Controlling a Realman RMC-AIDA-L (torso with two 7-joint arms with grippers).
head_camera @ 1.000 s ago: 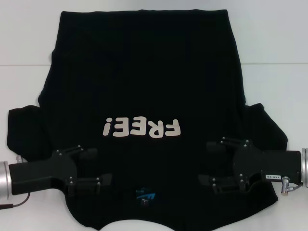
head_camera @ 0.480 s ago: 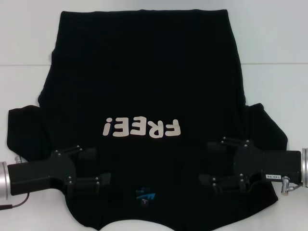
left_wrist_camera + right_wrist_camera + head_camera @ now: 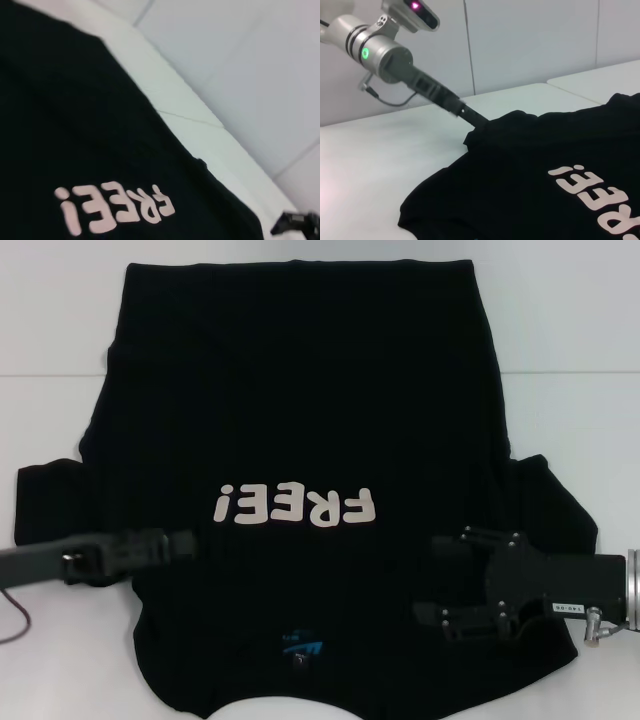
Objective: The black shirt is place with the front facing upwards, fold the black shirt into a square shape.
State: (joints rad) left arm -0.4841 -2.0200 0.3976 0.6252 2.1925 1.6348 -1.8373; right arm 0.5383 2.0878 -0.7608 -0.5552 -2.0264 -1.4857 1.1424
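While the black shirt [image 3: 300, 420] lies flat, left gripper [image 3: 180, 542] reaches its left sleeve, fingers unclear; right gripper [image 3: 440, 580] hovers, fingers apart.

A plain white table [image 3: 560, 330] fills the scene, a thin seam line [image 3: 575, 373] crossing its surface from side to side toward the far end, and beyond the table's far edge stands a pale panelled wall [image 3: 530, 40]
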